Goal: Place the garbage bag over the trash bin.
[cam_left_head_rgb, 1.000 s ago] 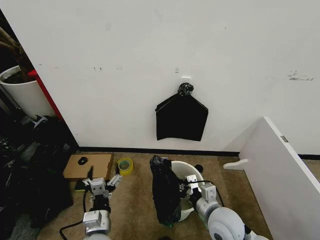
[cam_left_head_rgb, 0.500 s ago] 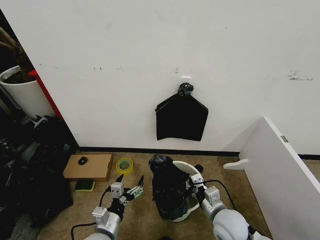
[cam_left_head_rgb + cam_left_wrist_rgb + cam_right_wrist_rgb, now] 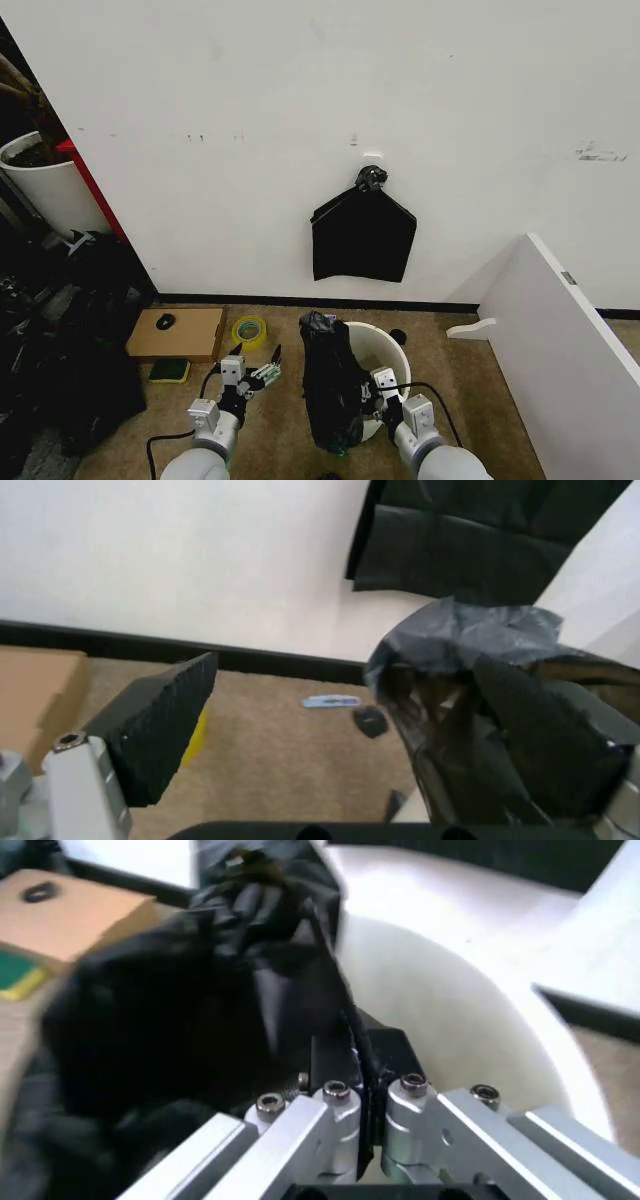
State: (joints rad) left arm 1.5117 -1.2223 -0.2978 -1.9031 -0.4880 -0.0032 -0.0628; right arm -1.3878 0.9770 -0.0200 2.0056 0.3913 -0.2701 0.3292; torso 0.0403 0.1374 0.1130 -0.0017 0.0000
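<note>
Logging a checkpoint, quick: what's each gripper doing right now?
Left gripper: open, empty, beside the bag.
Right gripper: shut on the crinkled glossy black plastic garbage bag at the round white plastic trash bin.

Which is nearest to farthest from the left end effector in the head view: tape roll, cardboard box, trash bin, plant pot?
From the left end effector, open above the carpet:
1. Tape roll, just beyond it toward the wall.
2. Cardboard box, to its left.
3. Trash bin, to its right behind the garbage bag.
4. Plant pot, far left by the wall.
</note>
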